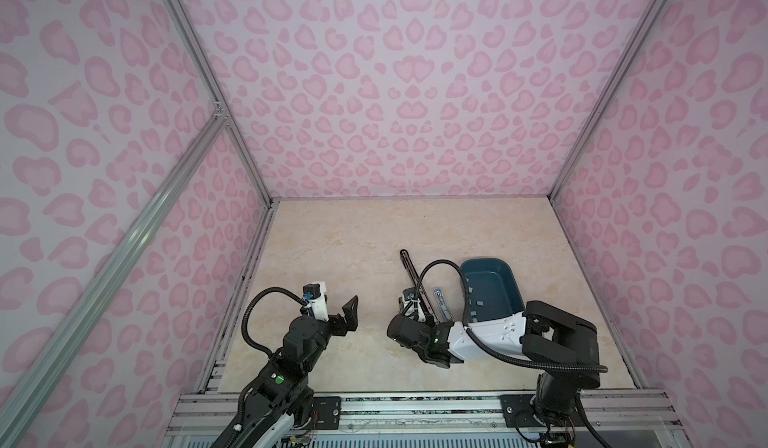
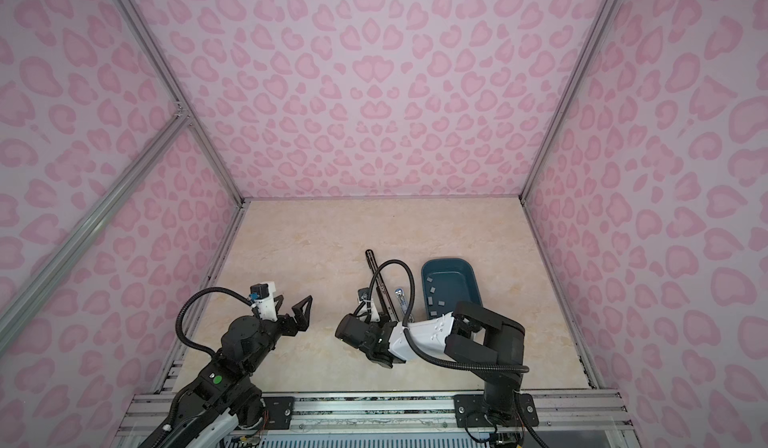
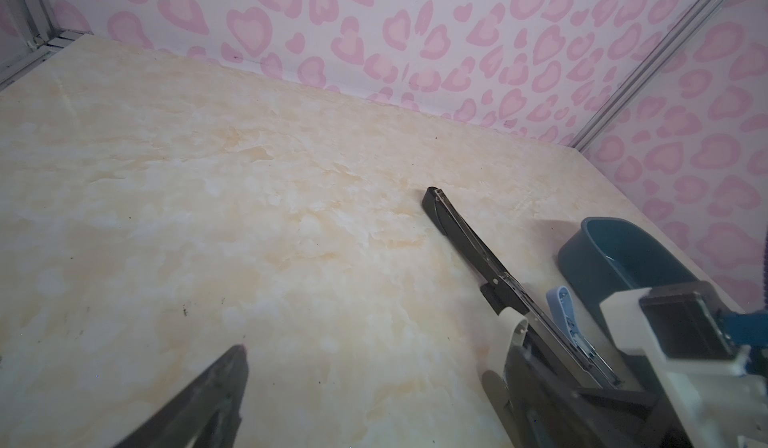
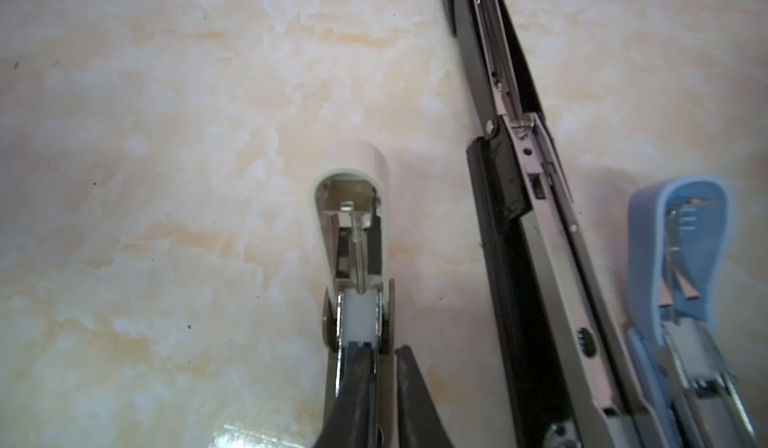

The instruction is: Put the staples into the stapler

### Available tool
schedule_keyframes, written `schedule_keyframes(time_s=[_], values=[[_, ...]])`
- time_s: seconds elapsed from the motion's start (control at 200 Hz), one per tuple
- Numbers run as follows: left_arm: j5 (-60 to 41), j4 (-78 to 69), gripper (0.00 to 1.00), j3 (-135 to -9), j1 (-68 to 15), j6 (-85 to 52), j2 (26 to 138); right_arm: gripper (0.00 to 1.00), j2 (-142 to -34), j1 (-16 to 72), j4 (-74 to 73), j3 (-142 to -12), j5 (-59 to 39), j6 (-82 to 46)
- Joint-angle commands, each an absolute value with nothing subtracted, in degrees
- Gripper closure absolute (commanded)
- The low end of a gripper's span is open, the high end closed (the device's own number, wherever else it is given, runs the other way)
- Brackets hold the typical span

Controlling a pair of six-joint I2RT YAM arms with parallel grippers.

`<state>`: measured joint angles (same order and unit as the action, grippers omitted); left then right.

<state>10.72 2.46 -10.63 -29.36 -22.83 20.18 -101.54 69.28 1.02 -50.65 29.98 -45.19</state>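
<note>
A small white stapler [image 4: 353, 217] lies open on the table, its lid folded back. My right gripper [image 4: 382, 352] is slightly open over it: one finger sits inside the magazine channel, the other outside its metal side wall. A long black stapler [image 1: 409, 265] and a small blue stapler [image 1: 441, 304] lie open beside it. Several pale staples [image 1: 478, 302] lie in the teal tray [image 1: 486, 261] on the right. No staples show between the fingers. To the left, my left gripper [image 1: 338, 307] hangs open and empty over bare table.
Pink patterned walls close the table on three sides. My right forearm [image 1: 490, 334] lies across the near end of the teal tray. An aluminium rail [image 1: 415, 404] runs along the front edge.
</note>
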Motion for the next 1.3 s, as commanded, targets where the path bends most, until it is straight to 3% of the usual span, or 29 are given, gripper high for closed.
schedule_keyframes(time_s=[0.0,0.205,0.395,0.665,0.825,1.045,1.295], values=[[11.9,0.9,0.02,-10.7,-29.4,-23.0,20.6,0.83,-100.2,69.4,1.1,-49.8,31.6,-43.8],[7.2,-2.5,0.02,-13.1,-29.4,-26.4,25.6,0.63,-97.1,70.7,-8.8,-44.3,30.3,-38.8],[1.7,-10.5,0.02,-14.9,-29.4,-27.7,38.8,0.58,-97.0,71.2,-16.8,-39.2,27.3,-35.6],[-6.2,-21.3,0.02,-16.8,-29.4,-27.7,51.8,0.60,-101.1,71.2,-20.1,-39.1,26.8,-32.0],[-3.9,-19.6,0.02,-16.5,-29.4,-26.1,49.1,0.58,-104.6,71.1,-20.8,-41.0,26.7,-30.2],[-3.5,-16.1,0.02,-15.9,-29.3,-25.3,46.1,0.73,-107.8,71.2,-22.0,-42.6,24.3,-28.1],[-4.4,-16.2,0.02,-13.4,-29.0,-26.6,43.5,0.75,-108.7,72.1,-25.9,-41.1,22.5,-25.7]])
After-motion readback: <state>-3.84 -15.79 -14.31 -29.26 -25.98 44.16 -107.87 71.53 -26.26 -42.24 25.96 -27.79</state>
